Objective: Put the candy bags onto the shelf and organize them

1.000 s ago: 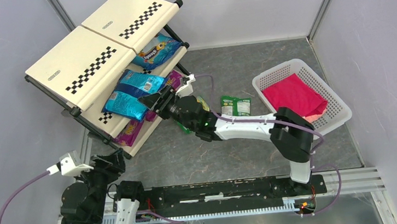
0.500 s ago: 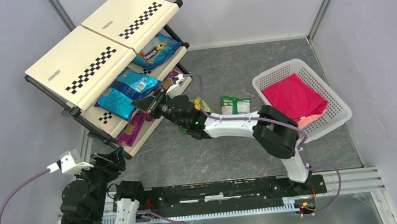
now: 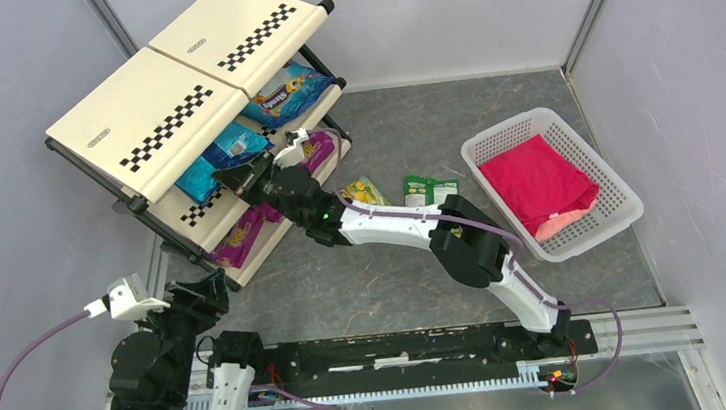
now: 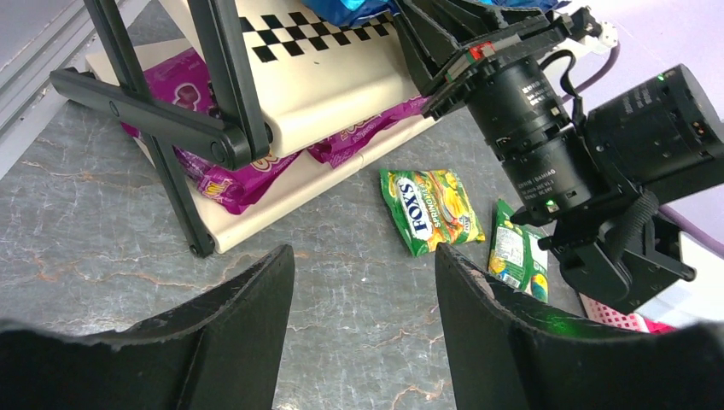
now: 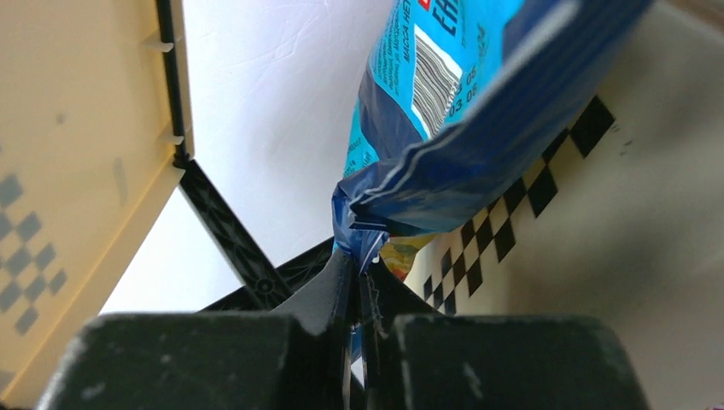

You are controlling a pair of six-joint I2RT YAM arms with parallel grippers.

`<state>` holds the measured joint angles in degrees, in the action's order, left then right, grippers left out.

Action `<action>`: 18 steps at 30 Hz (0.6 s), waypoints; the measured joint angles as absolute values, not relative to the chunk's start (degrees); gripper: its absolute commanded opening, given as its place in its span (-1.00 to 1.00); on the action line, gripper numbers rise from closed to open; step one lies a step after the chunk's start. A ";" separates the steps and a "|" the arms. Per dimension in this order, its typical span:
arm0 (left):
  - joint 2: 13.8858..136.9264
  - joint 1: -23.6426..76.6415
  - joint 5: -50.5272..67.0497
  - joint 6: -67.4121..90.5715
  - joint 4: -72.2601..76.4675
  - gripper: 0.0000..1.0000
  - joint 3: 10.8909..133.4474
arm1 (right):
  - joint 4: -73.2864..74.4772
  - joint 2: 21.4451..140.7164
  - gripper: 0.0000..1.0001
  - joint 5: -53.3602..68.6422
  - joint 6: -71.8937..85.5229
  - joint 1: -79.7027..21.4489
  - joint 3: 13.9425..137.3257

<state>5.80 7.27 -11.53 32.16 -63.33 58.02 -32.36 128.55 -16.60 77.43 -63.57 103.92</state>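
Observation:
The shelf stands slanted at the back left. My right gripper reaches into its middle tier. In the right wrist view this gripper is shut on the crimped edge of a blue candy bag. That blue bag lies on the middle tier beside a second blue one. A third blue bag sits on the tier further right. Purple bags fill the bottom tier. Two green-yellow bags lie on the floor. My left gripper hovers open and holds nothing.
A white lattice basket with a pink-red cloth stands at the right. Black frame tubes of the shelf cross near the left gripper. Grey walls close in on three sides.
My right gripper has shut on the blue bag's edge and pushed it left and deeper into the middle tier. The left arm has stayed still.

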 measured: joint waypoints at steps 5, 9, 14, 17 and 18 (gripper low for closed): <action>5.80 7.27 -11.51 32.16 -63.35 0.39 58.02 | -28.97 130.41 -0.59 -16.84 75.07 -62.96 106.72; 6.00 7.27 -11.40 32.16 -63.35 0.48 58.02 | -28.49 129.67 -0.15 -16.10 73.14 -62.50 106.13; 6.90 7.27 -8.21 32.14 -62.26 0.58 56.86 | -25.78 122.34 0.32 -12.73 65.73 -61.87 98.45; 8.82 7.27 -4.14 32.10 -60.80 0.66 54.65 | -26.70 112.12 0.56 -8.69 59.29 -61.17 85.12; 9.56 7.27 -2.42 32.10 -60.25 0.69 53.71 | -26.57 108.88 0.66 -7.51 57.23 -60.97 81.32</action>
